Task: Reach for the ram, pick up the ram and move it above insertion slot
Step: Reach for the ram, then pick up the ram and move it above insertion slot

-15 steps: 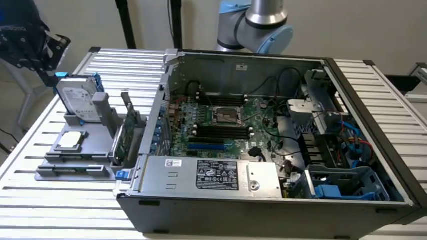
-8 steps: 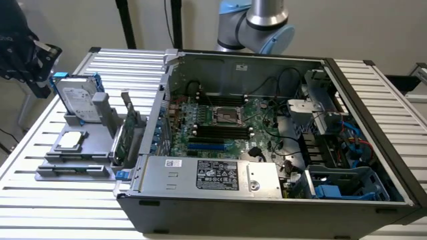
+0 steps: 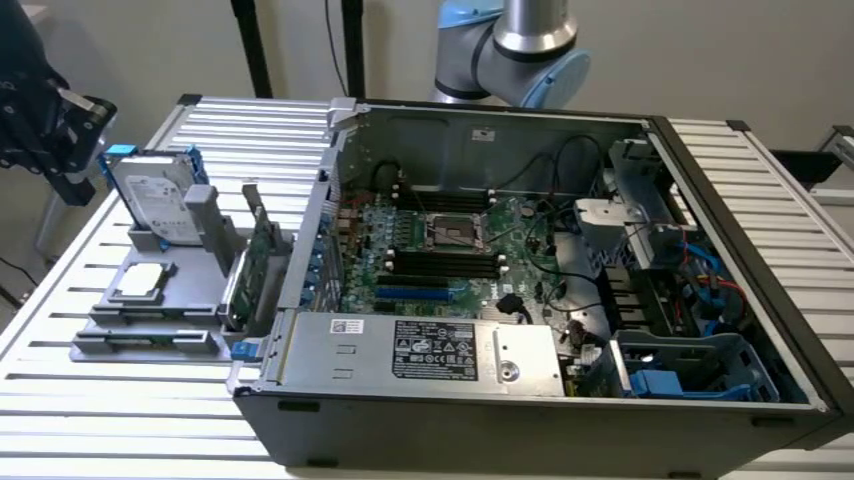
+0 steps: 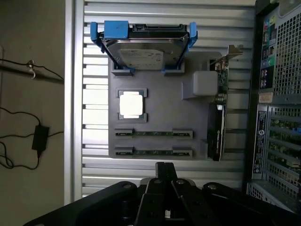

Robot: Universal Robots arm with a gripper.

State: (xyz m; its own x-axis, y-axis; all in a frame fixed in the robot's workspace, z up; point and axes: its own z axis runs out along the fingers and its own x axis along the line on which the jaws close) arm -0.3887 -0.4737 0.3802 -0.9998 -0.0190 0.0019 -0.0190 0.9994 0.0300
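Note:
Two ram sticks lie edge-up in the grey holder [image 4: 160, 108]: one [image 4: 154, 133] just past the other [image 4: 154, 152]. Each is a thin green strip. In the exterior view they are the low strips [image 3: 150, 314] at the holder's near end. My gripper [image 4: 164, 165] hovers above the table just short of the nearer stick. Its black fingers meet at a narrow tip with nothing between them. In the exterior view its dark body [image 3: 40, 110] hangs at the far left, above the holder. The black memory slots [image 3: 441, 262] sit on the motherboard inside the open computer case [image 3: 534, 400].
The holder also carries a silver hard drive with blue rails [image 4: 143, 44], a square processor [image 4: 131, 104] and a green expansion card with a metal bracket [image 4: 217, 117]. The case wall [image 4: 277, 94] stands right beside the holder. The arm's base joint [image 3: 514, 50] is behind the case.

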